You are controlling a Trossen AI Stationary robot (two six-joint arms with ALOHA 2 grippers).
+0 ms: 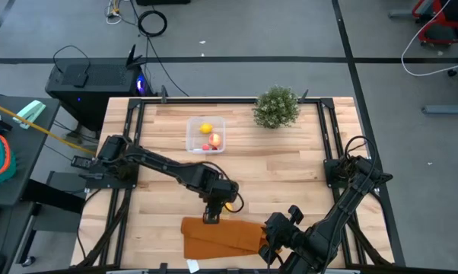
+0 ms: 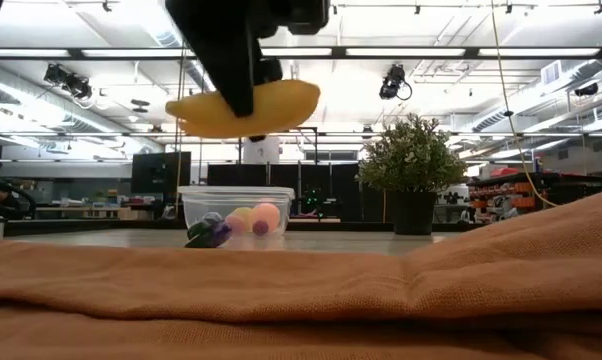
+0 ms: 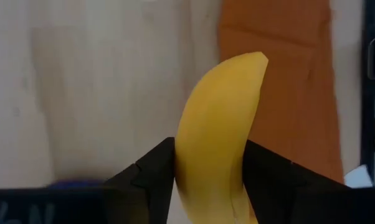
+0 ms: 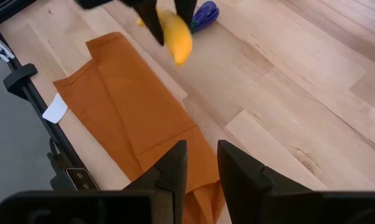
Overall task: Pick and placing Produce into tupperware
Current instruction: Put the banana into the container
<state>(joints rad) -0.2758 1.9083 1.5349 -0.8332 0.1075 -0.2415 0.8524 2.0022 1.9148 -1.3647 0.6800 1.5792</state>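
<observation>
Nearest the front edge of the surface (image 1: 290,171), the orange-brown cloth (image 1: 220,235) is lying folded, and the right tool (image 4: 202,163) is waiting beside it with its two fingers apart and nothing between them. Just beyond the cloth, the left tool (image 1: 211,215) is holding the yellow banana (image 2: 243,108) up off the surface, its fingers (image 3: 151,180) pressing on both flanks of the fruit near its middle while the tapered tip is sticking out ahead. The banana is looking like a light, stiff, smooth-skinned toy, so it is probably prone to sliding or pivoting in a narrow pinch; gripping it across its thick middle, as here, seems the safer hold, since the curved ends would likely squirt free. A dark purple piece (image 4: 205,14) is resting on the wood close behind the lifted banana. Farther back, the clear tupperware (image 1: 191,124) is standing well apart from the left tool, already containing a yellow lemon (image 1: 206,129) and a red-peach round fruit (image 1: 214,139). Beyond it to one side, the green bushy plant (image 1: 276,106) is sitting at the far edge.
</observation>
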